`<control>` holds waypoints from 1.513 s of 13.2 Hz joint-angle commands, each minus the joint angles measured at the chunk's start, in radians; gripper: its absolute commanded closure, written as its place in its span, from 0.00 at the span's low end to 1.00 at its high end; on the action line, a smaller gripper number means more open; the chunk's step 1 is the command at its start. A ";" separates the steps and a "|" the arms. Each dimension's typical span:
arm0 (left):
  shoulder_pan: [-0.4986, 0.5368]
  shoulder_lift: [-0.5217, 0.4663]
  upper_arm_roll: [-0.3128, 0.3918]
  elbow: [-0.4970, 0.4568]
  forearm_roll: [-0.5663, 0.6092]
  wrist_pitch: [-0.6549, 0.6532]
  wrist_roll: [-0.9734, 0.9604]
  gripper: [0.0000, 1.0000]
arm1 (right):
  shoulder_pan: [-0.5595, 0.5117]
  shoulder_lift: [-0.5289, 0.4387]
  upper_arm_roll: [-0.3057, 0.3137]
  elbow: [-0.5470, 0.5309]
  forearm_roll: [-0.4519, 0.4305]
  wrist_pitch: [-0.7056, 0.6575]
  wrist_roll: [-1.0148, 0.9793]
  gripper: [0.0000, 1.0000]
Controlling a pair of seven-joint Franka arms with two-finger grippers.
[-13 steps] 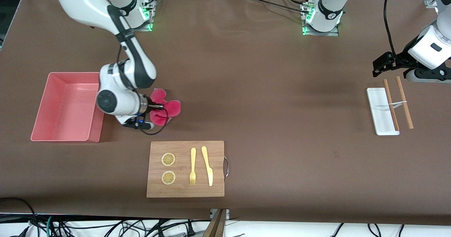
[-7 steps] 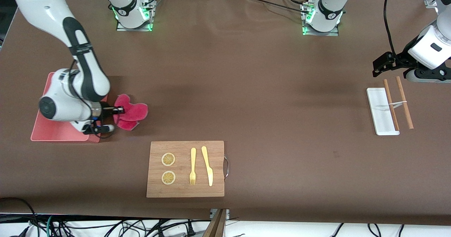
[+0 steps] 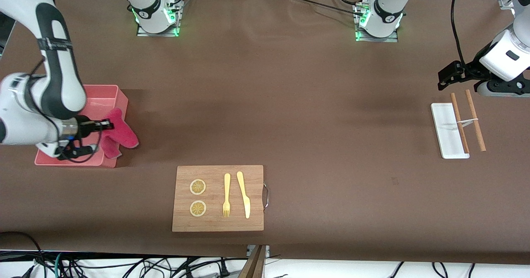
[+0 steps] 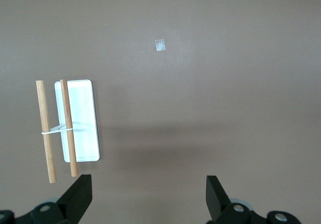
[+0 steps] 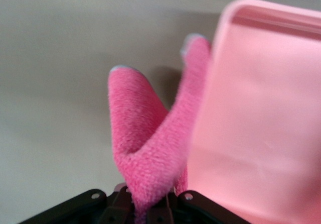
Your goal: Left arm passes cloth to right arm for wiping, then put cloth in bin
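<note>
The crimson-pink fluffy cloth hangs from my right gripper, which is shut on it. Cloth and gripper are over the wall of the salmon-pink bin that faces the table's middle. In the right wrist view the cloth rises from the closed right gripper, its grey edge showing at the tips, with the bin right beside it. My left gripper waits open over the left arm's end of the table; the left wrist view shows the left gripper with only bare table between its fingers.
A wooden cutting board with lemon slices, a fork and a knife lies nearer the front camera. A small white tray and two banded wooden sticks lie under the left gripper; the left wrist view also shows this tray.
My right arm has carried the cloth from the table beside the bin toward the right arm's end, until it is over the bin's wall. The left arm has not moved.
</note>
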 commanded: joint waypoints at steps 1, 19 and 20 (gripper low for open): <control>0.007 -0.015 -0.005 -0.010 -0.019 -0.001 0.001 0.00 | 0.005 -0.072 -0.019 0.041 -0.085 -0.114 -0.025 1.00; 0.006 -0.015 -0.005 -0.010 -0.019 -0.001 0.001 0.00 | 0.060 -0.214 -0.066 0.229 -0.112 -0.383 -0.012 0.00; 0.006 -0.016 -0.005 -0.010 -0.019 -0.001 0.001 0.00 | 0.060 -0.268 -0.047 0.222 -0.112 -0.392 -0.006 0.00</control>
